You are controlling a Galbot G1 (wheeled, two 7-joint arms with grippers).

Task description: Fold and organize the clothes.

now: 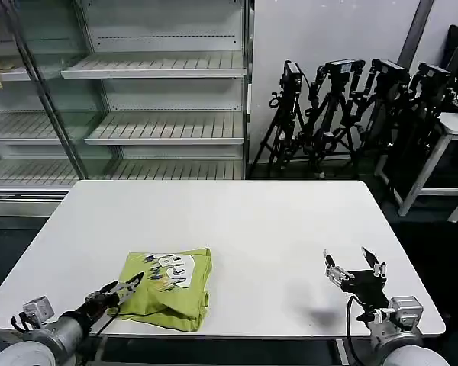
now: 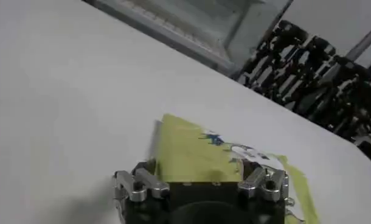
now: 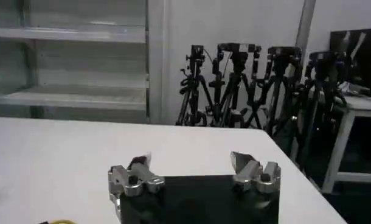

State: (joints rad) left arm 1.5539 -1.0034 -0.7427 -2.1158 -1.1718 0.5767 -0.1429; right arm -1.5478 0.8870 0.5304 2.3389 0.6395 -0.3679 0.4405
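Folding looks nearly finished: we see the T-shirt [image 1: 168, 287] as a compact bundle, our left gripper [image 1: 134, 284] open at its edge, right gripper [image 1: 355, 263] spread, empty; tidying remains.

A white worktop [image 1: 237, 221] spreads out ahead of the jaws, its far edge toward the back of the room. Beyond it on the left jaws' side stand pale metal shelves [image 1: 156, 99] with slatted boards, behind a glass door frame. Farther ahead of the right jaws, black tripods [image 1: 343, 114] cluster against a white wall [image 1: 320, 30], beside a white side table [image 1: 443, 145]. The floor [image 1: 435, 229] is dark.
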